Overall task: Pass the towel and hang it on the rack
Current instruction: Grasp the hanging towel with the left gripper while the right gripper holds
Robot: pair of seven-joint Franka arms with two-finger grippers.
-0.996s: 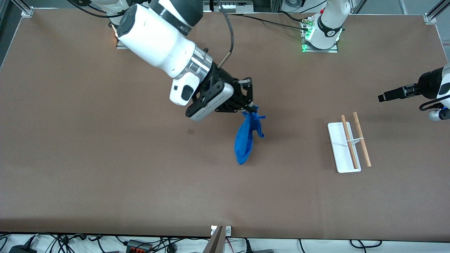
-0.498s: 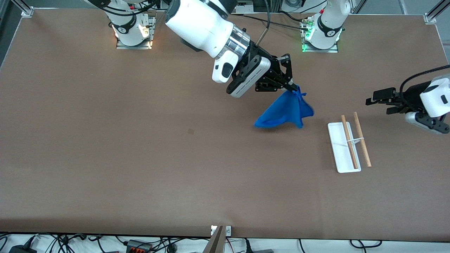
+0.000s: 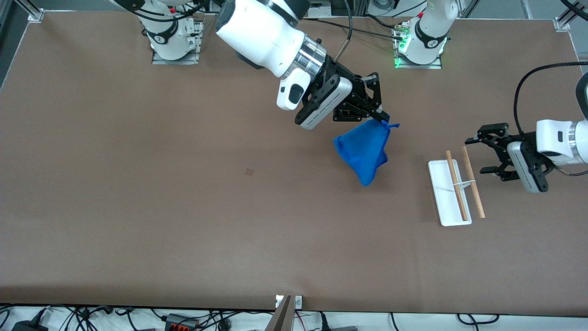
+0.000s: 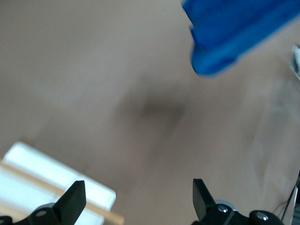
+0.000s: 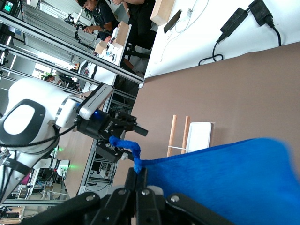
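a plain brown table (image 3: 138,207) fills my front view, with cables along its near edge and both arm bases along the top. first, coming in from its base, is the right gripper (image 3: 381,117), clamped tight on a corner of the blue towel (image 3: 363,151), right by the small loop there; the rest of the cloth hangs free in the air over the middle of the table. i judge it light, soft and floppy, likely to swing and fold on itself, so the sensible place for a second grip is another top edge or corner near the held one, not the sagging belly. next comes the rack (image 3: 452,193), standing on the table toward the left arm's end, nothing on its two wooden rods. last, the left gripper (image 3: 489,154) hovers just beside the rack, jaws spread wide and empty, pointed toward the towel.
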